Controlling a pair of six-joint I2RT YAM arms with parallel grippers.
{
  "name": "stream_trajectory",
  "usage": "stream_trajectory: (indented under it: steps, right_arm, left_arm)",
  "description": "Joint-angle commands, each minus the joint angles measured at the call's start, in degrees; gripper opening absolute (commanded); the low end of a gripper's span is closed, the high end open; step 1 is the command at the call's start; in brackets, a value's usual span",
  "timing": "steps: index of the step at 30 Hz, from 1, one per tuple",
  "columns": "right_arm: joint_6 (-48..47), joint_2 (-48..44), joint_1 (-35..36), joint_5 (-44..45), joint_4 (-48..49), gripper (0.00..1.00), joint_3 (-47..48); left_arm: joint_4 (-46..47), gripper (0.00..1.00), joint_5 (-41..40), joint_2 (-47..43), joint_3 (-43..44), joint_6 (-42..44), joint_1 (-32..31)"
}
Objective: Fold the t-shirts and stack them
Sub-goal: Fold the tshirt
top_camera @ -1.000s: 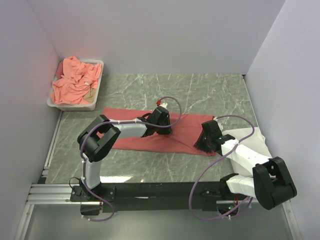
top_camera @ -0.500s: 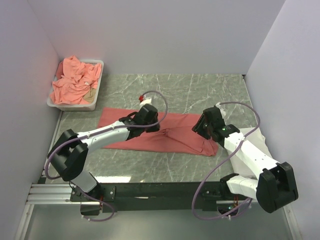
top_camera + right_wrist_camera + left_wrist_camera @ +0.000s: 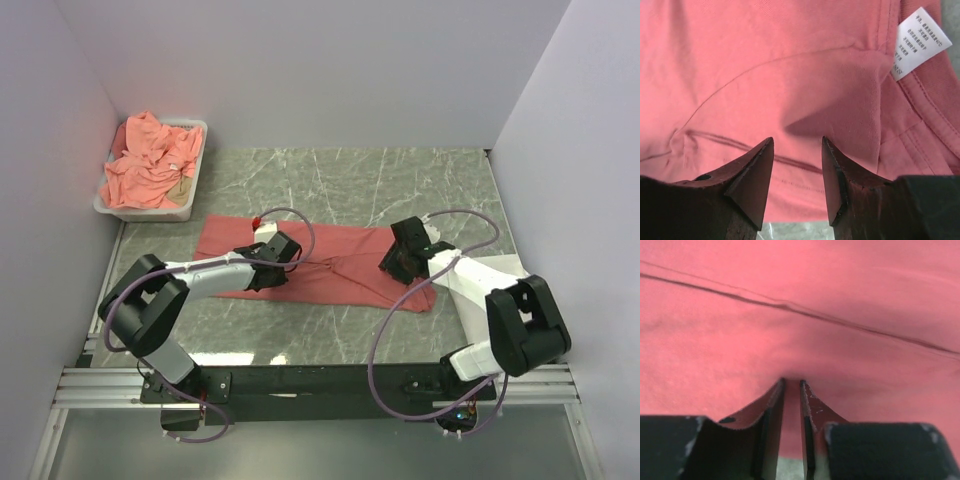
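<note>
I work on a grey-green marbled tabletop (image 3: 400, 185) veined in white. Plain pale panels box it in: a far wall (image 3: 300, 70), a left wall (image 3: 50, 200) and a right wall (image 3: 580, 150). Silver slotted rails (image 3: 100, 385) lie at the near left corner. The light is soft and even.

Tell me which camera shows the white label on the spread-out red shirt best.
The right wrist view: the label sits in the upper right corner, print lines visible. The top external view shows the shirt whole but no discernible label; the left wrist view shows only red fabric.
</note>
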Motion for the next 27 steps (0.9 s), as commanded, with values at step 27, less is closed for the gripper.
stream_trajectory:
  steps: [27]
  right_arm:
    - [-16.9,42.5,0.3,-1.3,-16.6,0.49,53.6]
  left_arm:
    - [7.4,0.25,16.6,-4.6,-6.2,-16.2,-8.4]
